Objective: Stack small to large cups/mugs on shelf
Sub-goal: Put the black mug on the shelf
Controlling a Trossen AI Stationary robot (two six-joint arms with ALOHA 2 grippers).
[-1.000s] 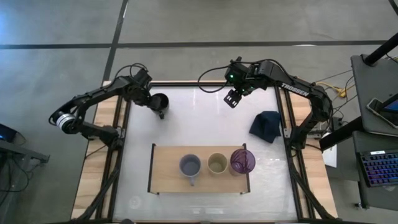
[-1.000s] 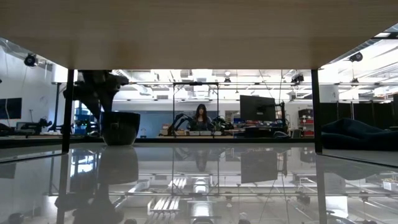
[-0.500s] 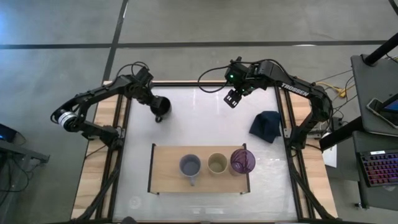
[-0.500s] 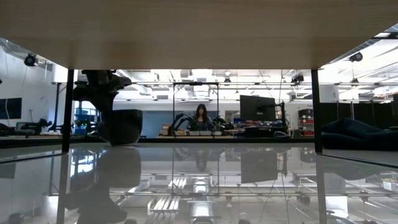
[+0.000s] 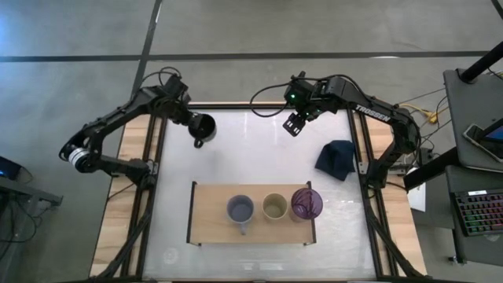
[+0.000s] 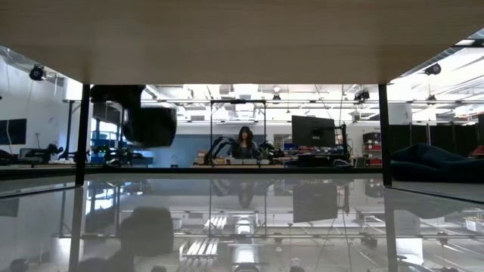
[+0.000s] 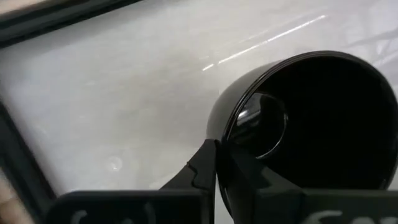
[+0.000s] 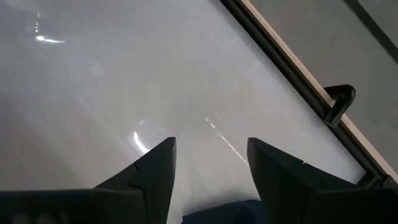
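Overhead: my left jaws [image 5: 194, 124] clamp the black mug [image 5: 203, 126] at the counter's [image 5: 251, 157] far left, 3 cups waiting on the shelf [image 5: 208, 212]. Low view: mug [image 6: 151, 125] hangs airborne. Right wrist: my right jaws [image 8: 208, 165] idle apart.

Left gripper [image 5: 196, 126] raised, jaws clamped; right gripper [image 5: 295, 124] hovers, jaws apart.

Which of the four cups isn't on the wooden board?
The black mug: the left gripper holds it off the table, while the grey, cream and purple ones stand on the board.
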